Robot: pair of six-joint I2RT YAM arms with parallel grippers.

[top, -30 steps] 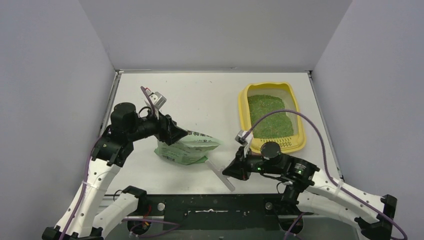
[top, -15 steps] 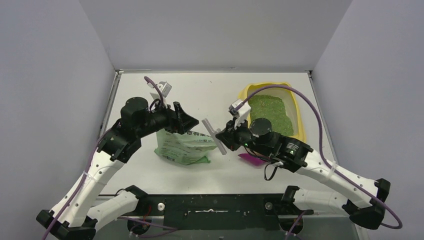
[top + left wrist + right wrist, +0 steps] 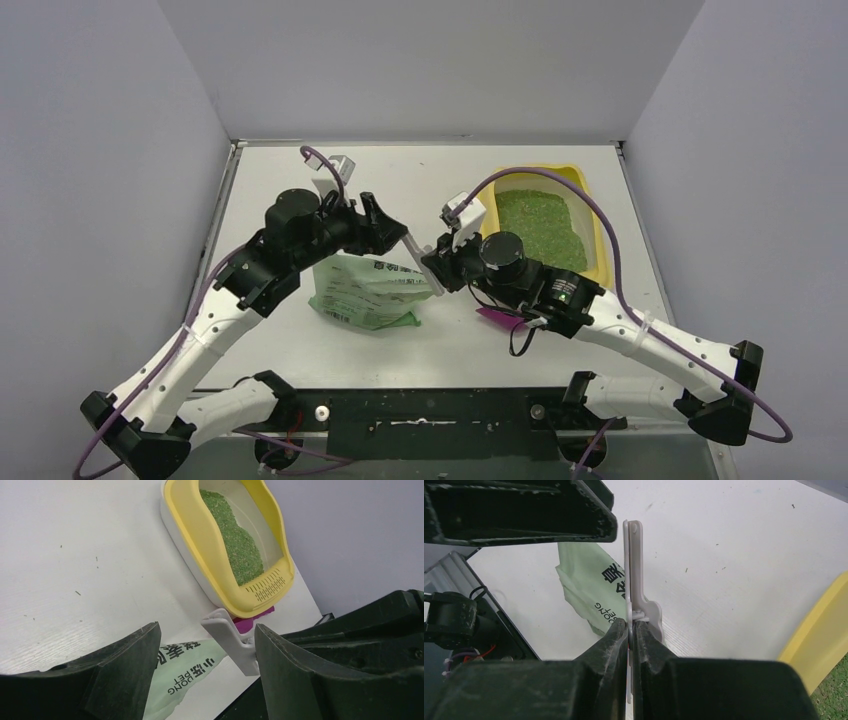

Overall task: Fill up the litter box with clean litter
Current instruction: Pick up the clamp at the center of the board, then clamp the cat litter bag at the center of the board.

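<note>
The right jaws are clamped on a grey clip [image 3: 636,575] and the left jaws stand apart either side of its free end. This looks like a handover, so close the left squarely before the right releases. The litter box [image 3: 192,535] sits far right on the desk [image 3: 420,180] and holds green litter [image 3: 235,545] — the bag [image 3: 365,290] lies to its left.

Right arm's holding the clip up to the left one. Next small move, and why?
Probably close the left fingers on the clip. Its free end sits between them while they stand open, and the right fingers pinch its middle. That would likely complete the handover.
</note>
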